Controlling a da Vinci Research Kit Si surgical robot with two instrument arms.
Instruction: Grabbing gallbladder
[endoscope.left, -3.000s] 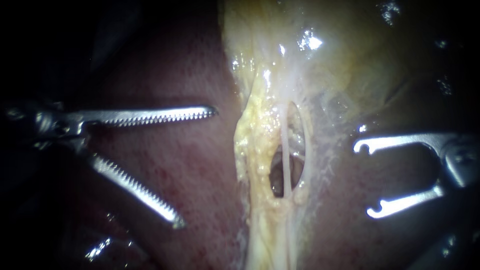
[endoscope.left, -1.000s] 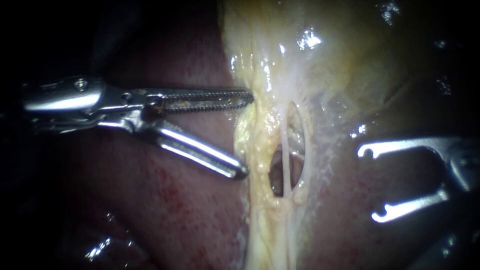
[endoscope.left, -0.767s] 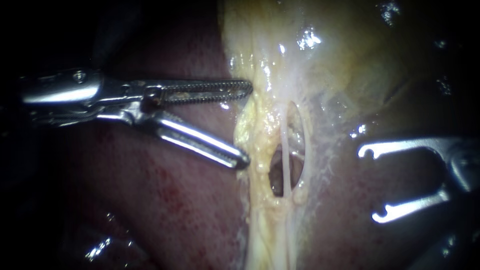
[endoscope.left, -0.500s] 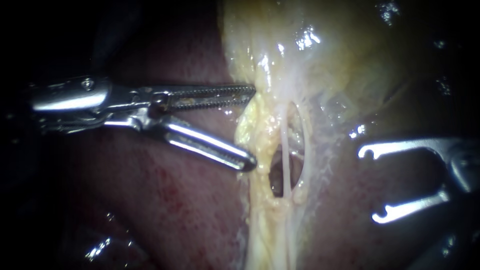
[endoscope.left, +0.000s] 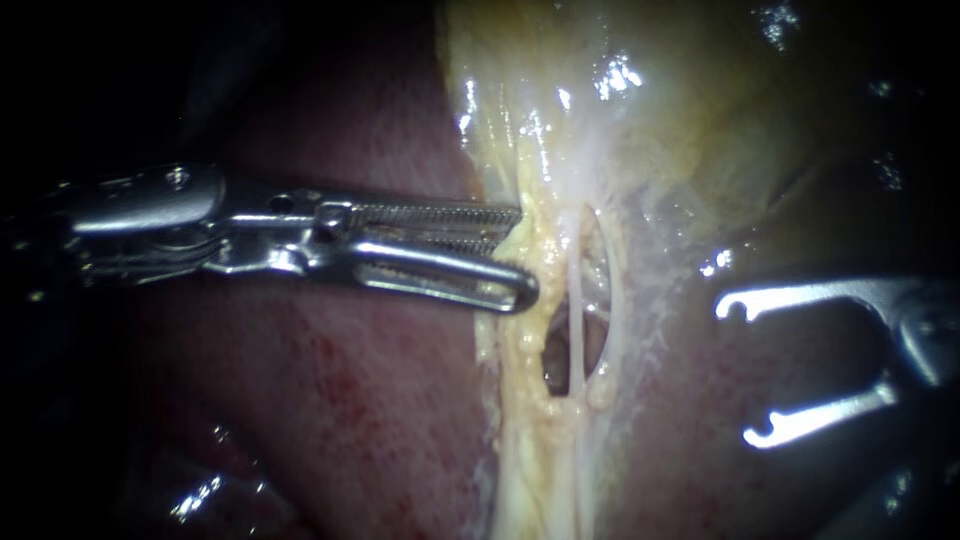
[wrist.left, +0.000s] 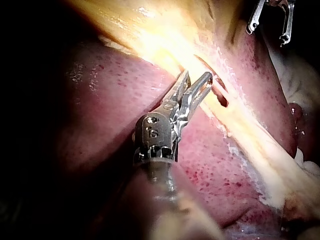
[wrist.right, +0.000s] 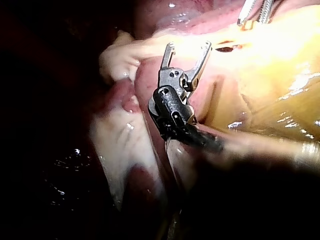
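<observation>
In the endoscope view the gallbladder (endoscope.left: 680, 110) fills the top, right of middle. A band of tissue (endoscope.left: 520, 400) runs down from it through the centre, with the liver (endoscope.left: 340, 380) on both sides of it. An opening (endoscope.left: 550, 350) lies in the band, crossed from top to bottom by a thin tube (endoscope.left: 575, 330). The left instrument (endoscope.left: 522, 255) reaches in over the liver, its tip at the band's left edge, just above and left of the opening. The right instrument (endoscope.left: 740, 370) lies at the right, below the gallbladder and well apart from the band.
</observation>
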